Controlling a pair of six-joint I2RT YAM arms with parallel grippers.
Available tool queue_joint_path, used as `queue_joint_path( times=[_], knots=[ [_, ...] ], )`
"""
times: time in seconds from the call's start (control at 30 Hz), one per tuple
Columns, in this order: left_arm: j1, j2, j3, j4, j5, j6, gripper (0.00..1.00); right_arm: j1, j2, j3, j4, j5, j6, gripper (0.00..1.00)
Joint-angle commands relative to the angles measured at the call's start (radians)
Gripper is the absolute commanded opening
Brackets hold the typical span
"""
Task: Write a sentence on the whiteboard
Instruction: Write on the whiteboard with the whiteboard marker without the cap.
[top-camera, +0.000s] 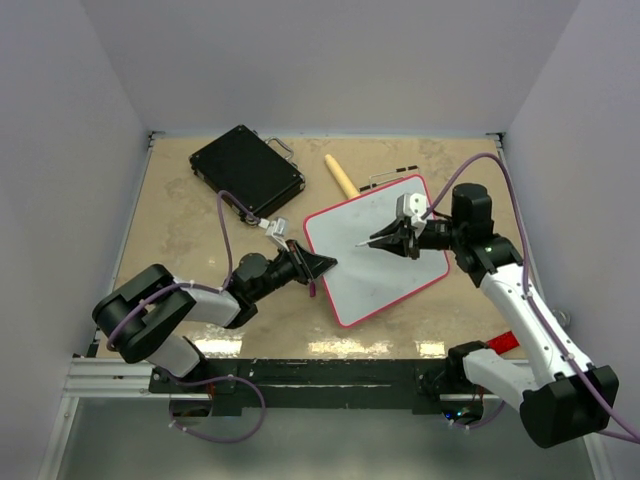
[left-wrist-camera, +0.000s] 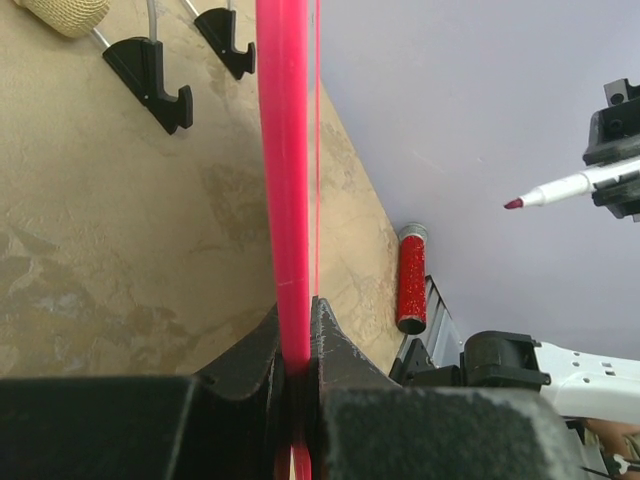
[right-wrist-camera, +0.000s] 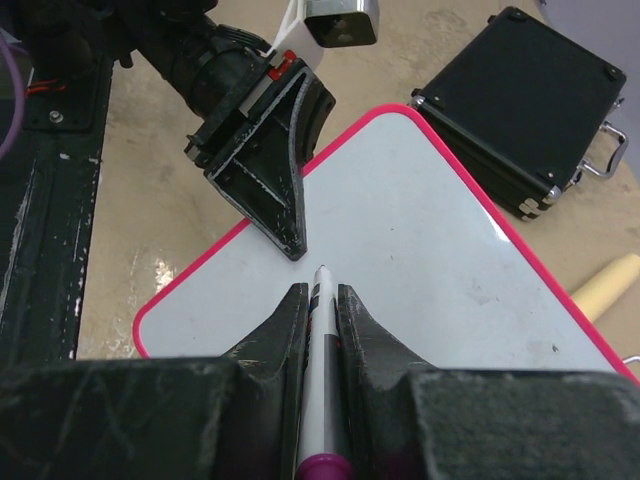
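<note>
1. The whiteboard is held up cornerwise over the middle of the desk, white face up.
2. The left jaws, on the left arm, are pressed together on the board's pink-red rim along its left edge.
3. The right jaws, on the right arm, pinch a marker over the board's centre; I cannot tell whether its tip touches.
4. The left jaws reach onto the board face just ahead of the marker tip.
5. A black case sits to the rear left, apart from the board, and a cream handle lies between them.
6. A red glitter tube lies beside the right arm near the desk's front edge.
</note>
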Motion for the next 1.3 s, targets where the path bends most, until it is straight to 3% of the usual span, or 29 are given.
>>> queue_joint_path(
  times=[0.0,0.33,0.67,1.03,1.27],
  knots=[
    [-0.007,-0.059,0.052,0.017,-0.013,0.06,0.0,-0.01,-0.024,0.033,-0.021,-0.058,-0.031,0.0],
    [-0.016,-0.082,0.082,-0.096,-0.005,0.104,0.0,-0.146,-0.022,0.054,-0.137,-0.212,-0.155,0.0],
    [-0.024,-0.058,0.096,-0.04,-0.008,0.112,0.0,-0.339,-0.056,0.041,-0.248,-0.294,-0.27,0.0],
    [-0.024,-0.052,0.07,0.003,-0.019,0.081,0.0,-0.395,-0.097,-0.021,-0.101,-0.25,-0.085,0.0],
    [-0.032,-0.033,0.032,0.077,-0.036,0.04,0.0,-0.353,-0.09,0.011,-0.133,-0.215,-0.069,0.0]
  ],
)
